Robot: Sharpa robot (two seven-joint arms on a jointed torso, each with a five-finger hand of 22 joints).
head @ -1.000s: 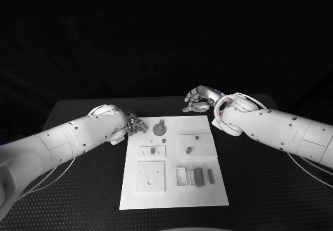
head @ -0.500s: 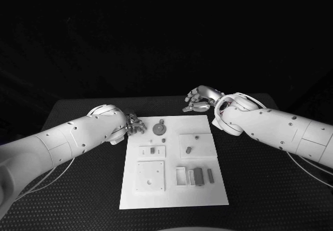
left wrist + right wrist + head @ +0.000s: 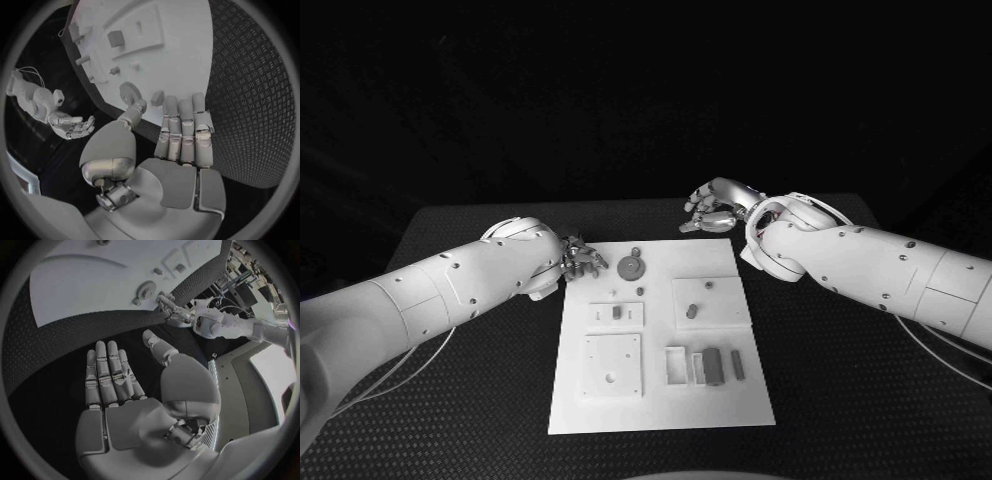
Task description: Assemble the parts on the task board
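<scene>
The white task board point(image 3: 661, 400) lies in the middle of the black table. A round gear point(image 3: 632, 268) sits near its far left corner, and small grey parts point(image 3: 692, 311) and upright bars point(image 3: 713, 365) are spread over its raised plates. My left hand point(image 3: 581, 260) hovers at the board's far left edge, fingers stretched out and holding nothing. The left wrist view shows the left hand point(image 3: 178, 145) with its fingertips close to the gear point(image 3: 130, 91). My right hand point(image 3: 715, 208) hangs just beyond the board's far right corner. In the right wrist view the right hand point(image 3: 119, 390) is flat and open over bare table.
Black textured table point(image 3: 848, 380) surrounds the board on all sides. Both white forearms reach in over the table's left and right sides. A square plate with a hole point(image 3: 613, 365) stands near the board's front left.
</scene>
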